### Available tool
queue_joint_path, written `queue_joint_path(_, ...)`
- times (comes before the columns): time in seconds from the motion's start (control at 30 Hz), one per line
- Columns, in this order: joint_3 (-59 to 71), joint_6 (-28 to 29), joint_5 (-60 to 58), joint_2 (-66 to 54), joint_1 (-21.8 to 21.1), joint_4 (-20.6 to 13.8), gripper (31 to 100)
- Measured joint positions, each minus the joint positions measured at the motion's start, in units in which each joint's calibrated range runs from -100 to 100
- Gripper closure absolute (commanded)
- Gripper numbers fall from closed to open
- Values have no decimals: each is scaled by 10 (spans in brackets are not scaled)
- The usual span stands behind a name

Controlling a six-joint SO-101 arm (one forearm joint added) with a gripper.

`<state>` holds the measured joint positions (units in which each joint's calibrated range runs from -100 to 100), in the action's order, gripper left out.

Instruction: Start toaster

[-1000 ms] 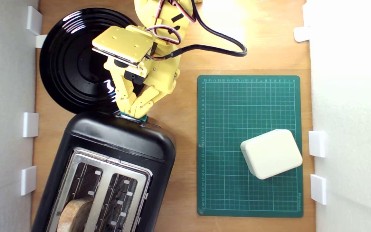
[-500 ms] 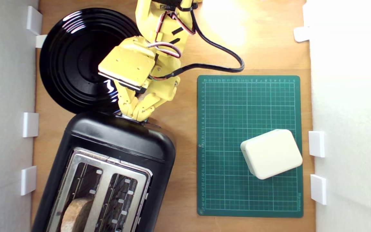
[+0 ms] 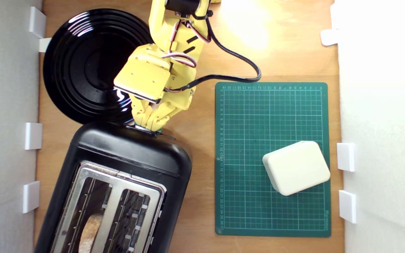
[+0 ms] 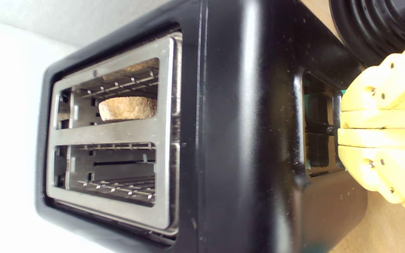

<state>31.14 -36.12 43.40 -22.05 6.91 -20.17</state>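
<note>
So the toaster [image 3: 118, 182] sits at the desk's [image 3: 202, 52] near-left corner in the exterior view, angled, with a slice of bread [image 4: 128, 108] low in one slot. Behind it there's a black ridged plate [image 3: 79, 63]; off to the exterior view's right, a green cutting mat [image 3: 244, 158] carrying a cream box [image 3: 296, 167]. The yellow gripper [image 4: 341, 128] has its fingers pressed together, bearing on the lever at the toaster's end face; the teal lever tab [image 3: 159, 131] only just peeks out beside them. Biggest worry imo: closed fingertips on a small tab can slide off sideways if the push isn't straight down, so the lever never latches. Pushing at an angle could also shove the toaster along the desk.
</note>
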Motion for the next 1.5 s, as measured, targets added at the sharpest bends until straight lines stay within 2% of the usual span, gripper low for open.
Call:
queue_joint_path(0.27, 70, 0, -50, -3, 23, 1, 989)
queue_joint_path(0.9, 57, 0, -57, 117, 24, -6, 989)
queue_joint_path(1.5, 54, 0, -67, 165, 17, -9, 989)
